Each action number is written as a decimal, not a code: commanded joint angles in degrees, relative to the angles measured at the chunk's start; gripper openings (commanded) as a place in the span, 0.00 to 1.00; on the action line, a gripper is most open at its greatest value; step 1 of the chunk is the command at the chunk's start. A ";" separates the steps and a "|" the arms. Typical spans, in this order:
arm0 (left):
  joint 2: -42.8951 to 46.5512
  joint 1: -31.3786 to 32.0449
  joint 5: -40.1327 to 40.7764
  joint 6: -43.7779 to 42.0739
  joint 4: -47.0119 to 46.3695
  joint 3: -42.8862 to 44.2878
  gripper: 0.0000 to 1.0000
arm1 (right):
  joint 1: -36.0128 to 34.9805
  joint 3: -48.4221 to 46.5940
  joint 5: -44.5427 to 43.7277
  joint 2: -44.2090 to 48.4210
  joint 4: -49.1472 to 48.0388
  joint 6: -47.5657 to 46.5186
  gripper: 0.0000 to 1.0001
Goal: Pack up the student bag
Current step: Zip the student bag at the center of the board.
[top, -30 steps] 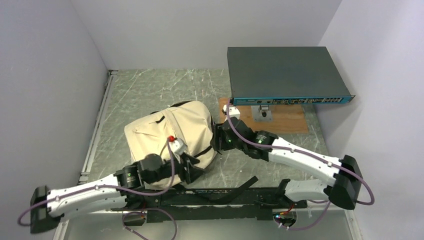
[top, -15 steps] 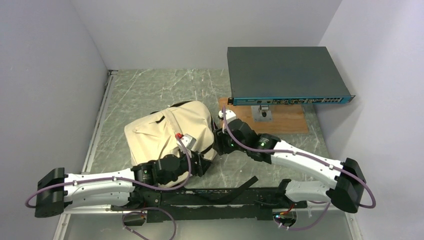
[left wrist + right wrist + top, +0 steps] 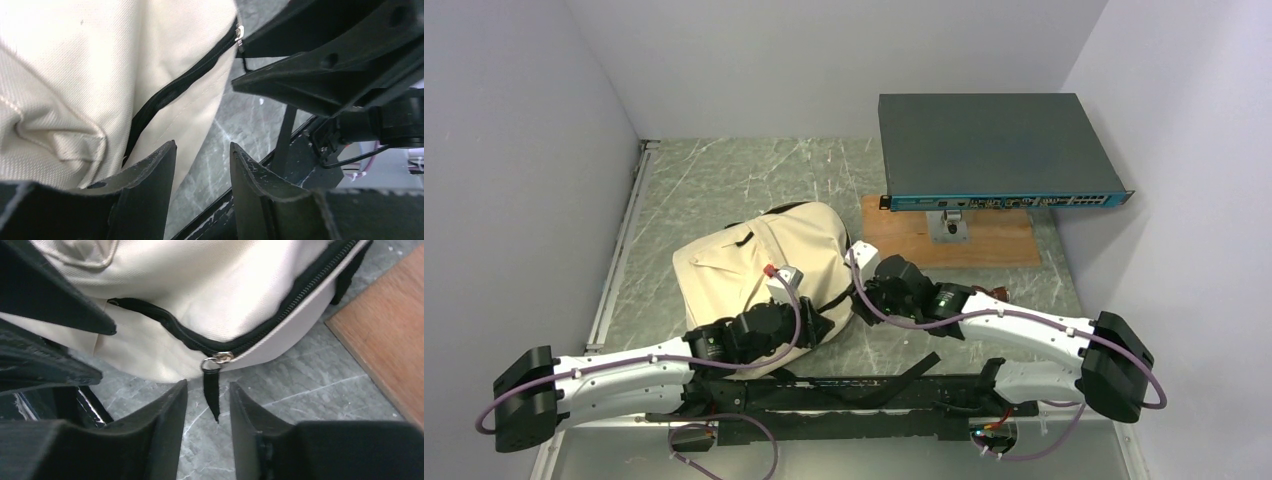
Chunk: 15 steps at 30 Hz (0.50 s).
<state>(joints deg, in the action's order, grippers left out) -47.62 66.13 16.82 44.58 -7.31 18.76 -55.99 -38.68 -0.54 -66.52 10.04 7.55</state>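
Right wrist: right jaws slightly apart, flanking zipper pull [image 3: 212, 390]; left jaws slightly apart, empty.

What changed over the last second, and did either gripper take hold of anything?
The right gripper drew back toward the near edge beside the student bag; it is open, with the zipper pull showing between its fingers. The left gripper, also open, came lower at the bag's near side. Nothing was grasped. The bag and the network switch stayed put.

I read no text, label, brand or number in any view; the front strip of the dark box [image 3: 994, 145] at one o'clock is too small to make out.
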 commanded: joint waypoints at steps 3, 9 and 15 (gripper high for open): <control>-0.29 -0.30 2.53 3.64 7.14 1.93 0.49 | -4.97 -0.45 -7.77 -0.80 -4.67 -3.29 0.22; -0.31 -0.39 5.71 7.58 15.24 1.00 0.43 | -6.85 -3.43 -22.61 -1.07 2.72 0.66 0.00; 1.21 -0.60 8.77 14.47 23.88 -1.19 0.38 | -4.60 -6.79 -31.15 -1.40 7.73 0.70 0.00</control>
<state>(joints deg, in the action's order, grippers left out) -47.66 66.02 21.45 53.32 8.19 18.96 -62.33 -40.99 -22.09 -67.61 14.52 7.40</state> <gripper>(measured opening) 0.400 0.010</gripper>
